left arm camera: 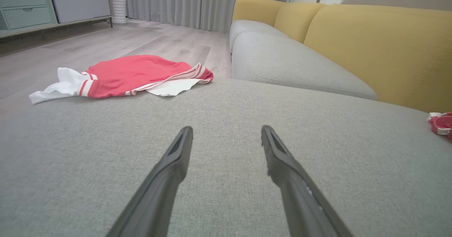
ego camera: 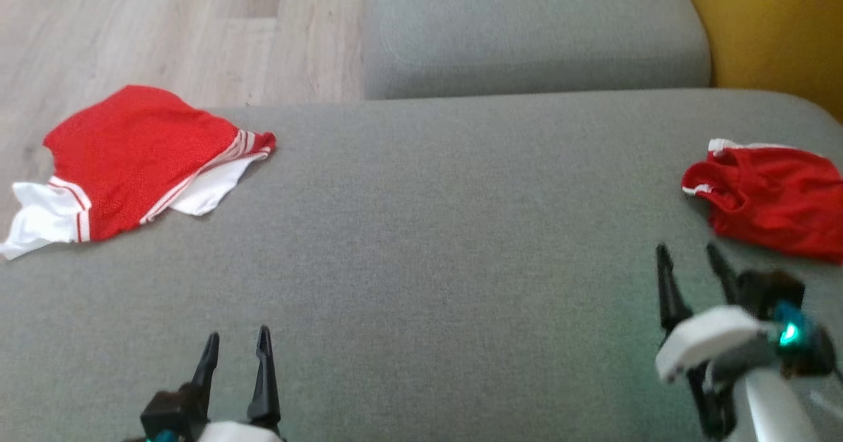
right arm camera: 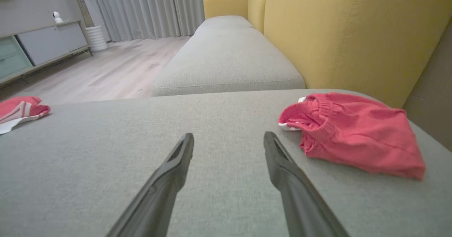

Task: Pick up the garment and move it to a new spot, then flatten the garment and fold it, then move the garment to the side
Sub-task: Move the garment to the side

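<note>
around: red-and-white garment [ego camera: 141, 159] at 10 o'clock on grey cushion [ego camera: 428, 264] | red garment [ego camera: 770, 198]: 3 o'clock, crumpled, white-trimmed | left pincer [ego camera: 238, 332]: spread, empty | right pincer [ego camera: 686, 248]: spread, empty, near red garment

Two pieces. One red-and-white fabric garment [ego camera: 132, 159] lies spread fairly flat at the far-left edge of the grey upholstered seat cushion [ego camera: 428, 264]. Red body on top, white stripes along the hems, white panels sticking out at its lower left and right side. Soft wrinkles, not neatly folded, and its far side reaches the cushion's edge. The other, a plain red fabric garment [ego camera: 770, 198], sits crumpled in a loose heap at the far right of the same cushion. Its gathered waistband with thin white trim faces left; it is partly cut off by the head view's right edge. The two lie well apart.
</note>
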### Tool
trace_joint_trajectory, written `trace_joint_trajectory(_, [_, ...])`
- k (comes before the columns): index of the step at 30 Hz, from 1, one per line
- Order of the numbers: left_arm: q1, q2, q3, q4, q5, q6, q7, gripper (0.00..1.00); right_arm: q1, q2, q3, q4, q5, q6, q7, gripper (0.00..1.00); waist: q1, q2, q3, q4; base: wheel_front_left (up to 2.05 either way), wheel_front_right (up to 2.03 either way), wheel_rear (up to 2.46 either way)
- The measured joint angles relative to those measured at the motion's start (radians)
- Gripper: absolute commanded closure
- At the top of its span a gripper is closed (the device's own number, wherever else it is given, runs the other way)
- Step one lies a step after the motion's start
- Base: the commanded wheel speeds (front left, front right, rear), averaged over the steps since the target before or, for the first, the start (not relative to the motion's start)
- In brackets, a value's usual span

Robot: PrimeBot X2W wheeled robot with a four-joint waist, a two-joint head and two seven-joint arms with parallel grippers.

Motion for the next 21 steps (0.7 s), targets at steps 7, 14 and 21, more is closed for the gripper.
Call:
trace_joint_trajectory(7, [0.048, 0.0, 0.001, 0.011, -0.002, 0.0, -0.01, 0.0, 0.136, 0.006, 0.051, -0.108, 0.092, 0.0, -0.025, 0.0, 0.0001, 0.0, -0.035, 0.001, 0.0, 0.0, 0.0])
trace_joint_trajectory(14, [0.053, 0.0, 0.004, 0.014, -0.011, 0.0, -0.01, 0.0, 0.207, 0.006, 0.055, -0.178, 0.106, 0.0, -0.028, 0.0, 0.0002, 0.0, -0.048, -0.003, 0.0, 0.0, 0.0])
trace_joint_trajectory(21, [0.053, 0.0, 0.006, 0.015, -0.017, 0.0, -0.018, 0.0, 0.244, 0.006, 0.078, -0.202, 0.109, 0.0, -0.023, 0.0, 0.0002, 0.0, -0.049, -0.008, 0.0, 0.0, 0.0])
